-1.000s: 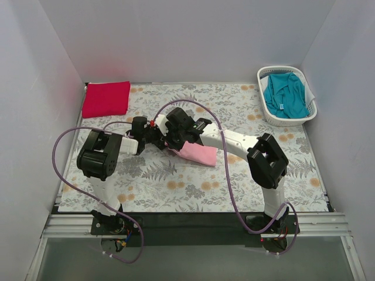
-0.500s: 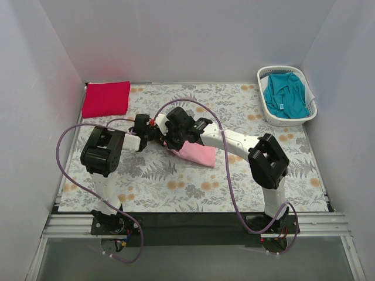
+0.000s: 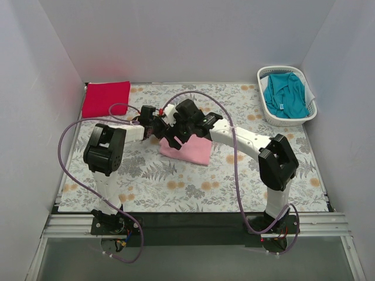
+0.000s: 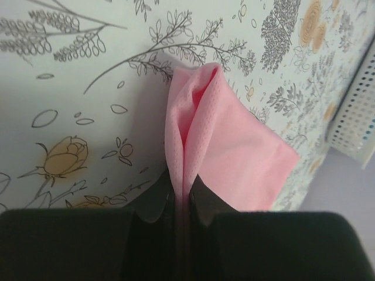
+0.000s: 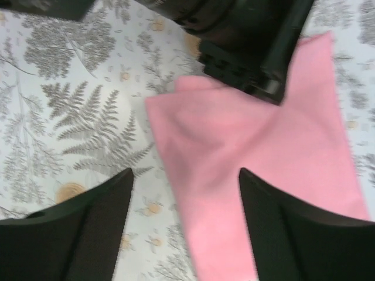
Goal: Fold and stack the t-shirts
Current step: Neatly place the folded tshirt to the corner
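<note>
Fabric of the light pink t-shirt (image 3: 190, 151) lies folded mid-worktop on the floral cloth (image 3: 176, 181). The left gripper (image 4: 180, 196) is clamped on one bunched corner, probably to carry it to the folded red t-shirt (image 3: 106, 98) at the far left corner. The right gripper (image 5: 184, 175) hovers above it, fingers spread, holding nothing. The teal t-shirt (image 3: 285, 93) waits in the basket (image 3: 280, 68) at the far right corner.
</note>
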{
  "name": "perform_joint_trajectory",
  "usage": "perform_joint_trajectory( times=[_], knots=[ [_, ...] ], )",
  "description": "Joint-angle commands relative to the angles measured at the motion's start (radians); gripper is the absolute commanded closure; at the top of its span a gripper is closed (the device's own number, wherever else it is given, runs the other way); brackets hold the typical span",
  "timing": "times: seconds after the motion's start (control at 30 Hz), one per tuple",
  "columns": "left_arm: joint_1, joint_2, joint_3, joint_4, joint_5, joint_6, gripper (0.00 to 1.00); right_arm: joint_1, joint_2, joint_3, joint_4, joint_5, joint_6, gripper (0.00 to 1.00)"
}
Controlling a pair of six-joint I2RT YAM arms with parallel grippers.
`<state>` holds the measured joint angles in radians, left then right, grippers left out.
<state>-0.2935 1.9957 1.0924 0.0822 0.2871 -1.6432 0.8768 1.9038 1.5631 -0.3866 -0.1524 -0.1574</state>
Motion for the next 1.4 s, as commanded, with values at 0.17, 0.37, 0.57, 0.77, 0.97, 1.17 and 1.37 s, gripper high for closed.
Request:
perform_joint_trajectory(
  times=[0.17, 0.37, 0.57, 0.77, 0.97, 1.17, 1.37],
  knots=[
    [0.002, 0.008, 0.145, -0.269, -0.216, 0.337, 1.0, -0.157, -0.215, -0.101, 0.023, 0.017, -0.002, 0.02],
    [0.022, 0.071, 0.388, -0.406, -0.365, 0.597, 1.0, -0.235, -0.311, -0.198, 0.006, 0.036, -0.037, 0.02],
    [0.096, 0.12, 0.62, -0.455, -0.393, 0.756, 1.0, -0.256, -0.371, -0.27, 0.008, 0.048, -0.051, 0.02],
    [0.191, 0.202, 0.806, -0.478, -0.362, 0.827, 1.0, -0.262, -0.371, -0.278, 0.008, 0.045, -0.053, 0.02],
    [0.237, 0.261, 0.975, -0.446, -0.361, 0.956, 1.0, -0.266, -0.368, -0.287, 0.011, 0.033, -0.053, 0.02],
    [0.252, 0.252, 1.015, -0.383, -0.325, 1.082, 1.0, -0.266, -0.371, -0.29, 0.011, 0.03, -0.053, 0.02],
    [0.272, 0.256, 1.078, -0.369, -0.348, 1.132, 1.0, -0.268, -0.374, -0.293, 0.011, 0.03, -0.053, 0.02]
  ],
)
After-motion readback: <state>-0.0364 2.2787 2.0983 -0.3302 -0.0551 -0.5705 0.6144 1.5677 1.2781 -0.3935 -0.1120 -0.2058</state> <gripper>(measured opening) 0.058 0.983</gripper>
